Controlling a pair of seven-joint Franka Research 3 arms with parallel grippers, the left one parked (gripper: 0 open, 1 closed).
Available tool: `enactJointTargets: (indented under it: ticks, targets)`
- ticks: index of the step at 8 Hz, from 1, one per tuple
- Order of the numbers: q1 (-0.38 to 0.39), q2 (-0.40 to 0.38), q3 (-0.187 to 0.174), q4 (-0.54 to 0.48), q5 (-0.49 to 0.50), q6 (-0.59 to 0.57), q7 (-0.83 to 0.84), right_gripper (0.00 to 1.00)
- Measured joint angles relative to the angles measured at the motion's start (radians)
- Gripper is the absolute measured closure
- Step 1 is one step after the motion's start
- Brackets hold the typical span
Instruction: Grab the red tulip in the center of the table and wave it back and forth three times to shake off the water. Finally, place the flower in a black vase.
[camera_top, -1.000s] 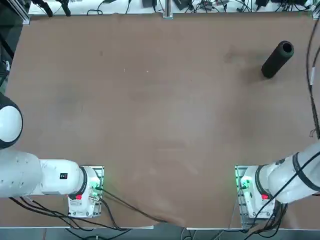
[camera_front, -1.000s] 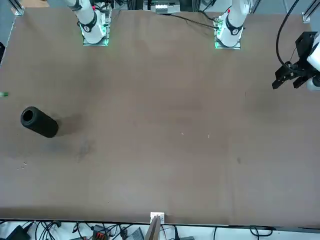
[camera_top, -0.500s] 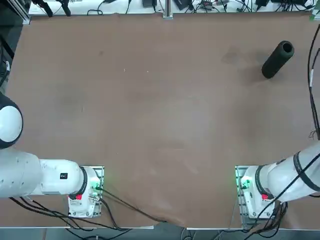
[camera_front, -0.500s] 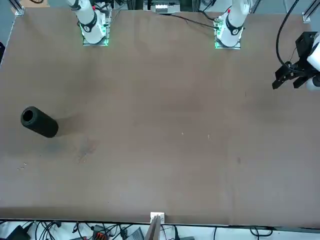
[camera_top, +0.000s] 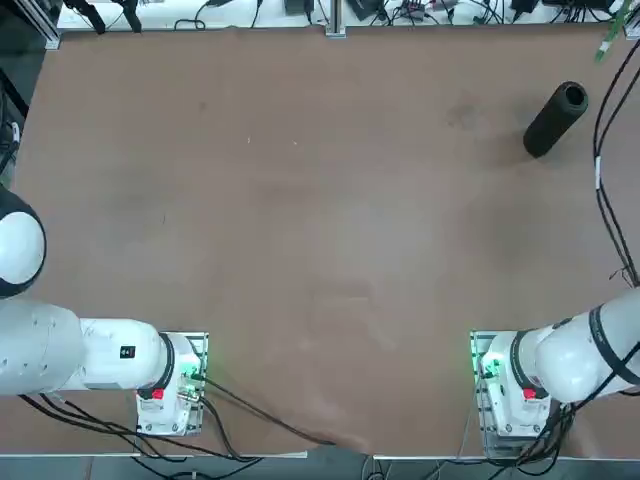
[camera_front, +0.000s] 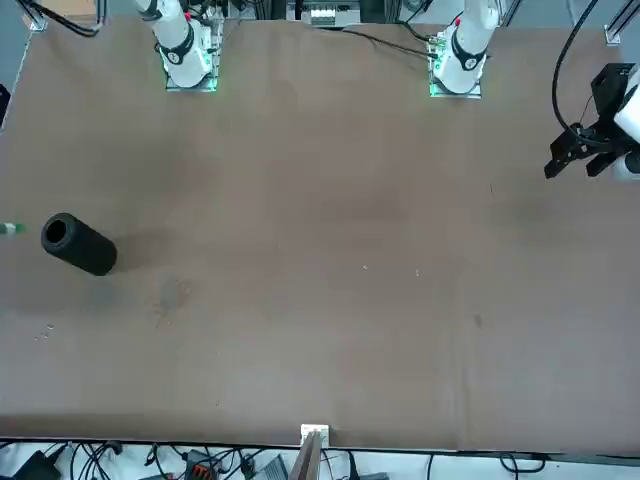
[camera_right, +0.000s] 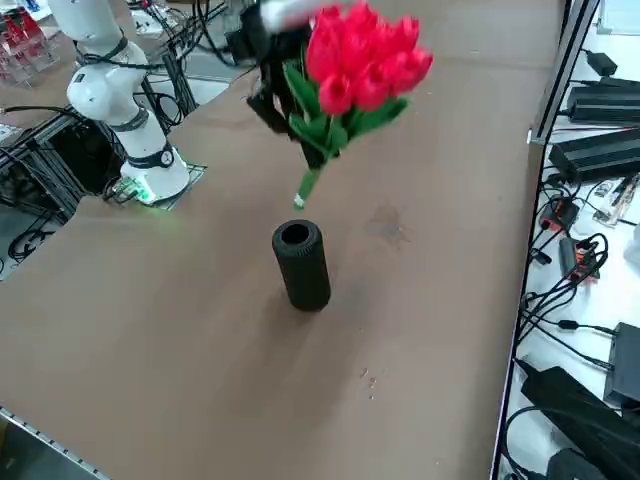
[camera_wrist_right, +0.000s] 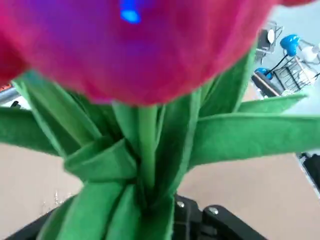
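1. The right gripper (camera_right: 285, 85), dark and blurred in the right side view, hangs in the air above the large flat brown desk (camera_top: 320, 230), over its far right part.
2. Its jaws are clamped together on the red tulip (camera_right: 358, 70), a small bunch of red blooms with green leaves and thin green stems bound together.
3. The bunch is tilted: the blooms point up and outward, while the cut stem end (camera_right: 300, 196) points down, hanging just above the mouth of the vase and apart from it.
4. The wrist view is filled by a red bloom (camera_wrist_right: 135, 45) and green leaves (camera_wrist_right: 235, 140) rising from the dark gripper body.
5. The matte black cylindrical tube vase (camera_right: 302, 265) stands upright on the desk near its far right corner, round mouth up; it also shows in the top view (camera_top: 555, 118) and the front view (camera_front: 78, 244).
6. In the top view only a green tip (camera_top: 610, 35) of the bunch shows at the frame's edge, beyond the vase.
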Motion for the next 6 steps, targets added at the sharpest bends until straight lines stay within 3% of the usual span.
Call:
enactJointTargets:
  ticks: [3,6]
  targets:
    - [-0.001,-0.049,0.001,-0.15,0.0,0.138,0.025,0.85]
    - [-0.002,-0.077,0.0,-0.206,0.0,0.168,0.037,0.85]
